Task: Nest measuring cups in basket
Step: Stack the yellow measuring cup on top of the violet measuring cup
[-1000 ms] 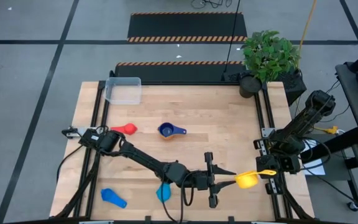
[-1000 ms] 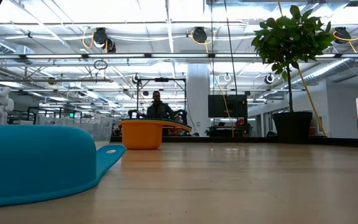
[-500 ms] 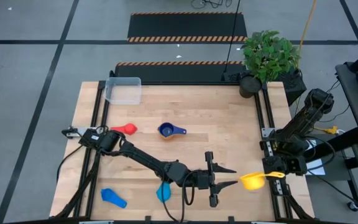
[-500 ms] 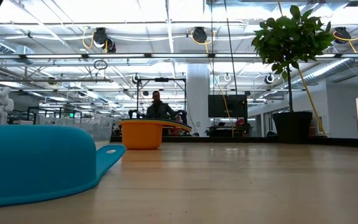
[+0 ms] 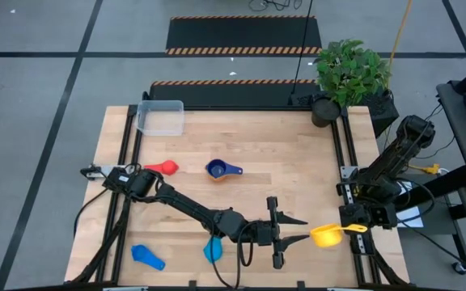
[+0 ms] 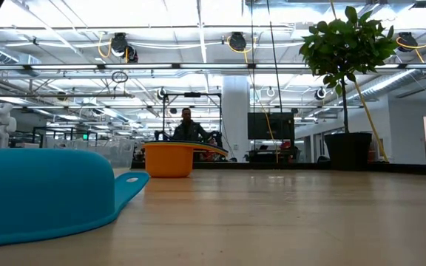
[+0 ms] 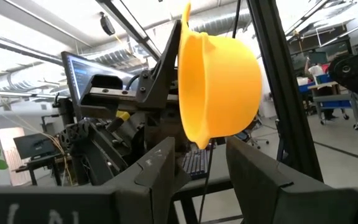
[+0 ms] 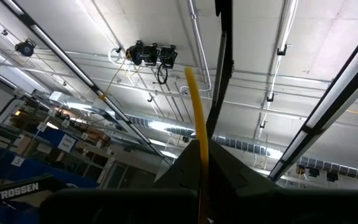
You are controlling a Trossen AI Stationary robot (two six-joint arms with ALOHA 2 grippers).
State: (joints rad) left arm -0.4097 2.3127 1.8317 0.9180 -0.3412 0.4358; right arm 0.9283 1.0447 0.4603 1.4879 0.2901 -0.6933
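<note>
A yellow measuring cup (image 5: 324, 235) hangs over the table's near right corner, with my right gripper (image 5: 356, 226) shut on its handle. My left gripper (image 5: 304, 229) is open just left of the cup's bowl. In the left wrist view the bowl (image 7: 219, 81) stands beyond the two fingertips, apart from them. The clear basket (image 5: 161, 117) sits at the far left corner. A red cup (image 5: 163, 167) and a navy cup (image 5: 221, 170) lie mid-table. Two light blue cups (image 5: 146, 257) (image 5: 213, 249) lie near the front edge. My right gripper pinches the yellow cup's handle (image 8: 197, 134) between its two fingers, coming from the table's right side. The handle shows edge-on between the fingers. The cup is lifted clear of the table, and its bowl (image 5: 322, 235) points toward my left gripper.
A potted plant (image 5: 350, 77) stands at the far right corner. In the low view a light blue cup (image 6: 43, 193) lies close by, and an orange cup (image 6: 170, 159) stands farther back. Bare wood lies between the navy cup and the right rail.
My left gripper's fingers have spread apart beside the yellow cup's bowl. The cup stays in my right gripper's hold, clear of the table.
</note>
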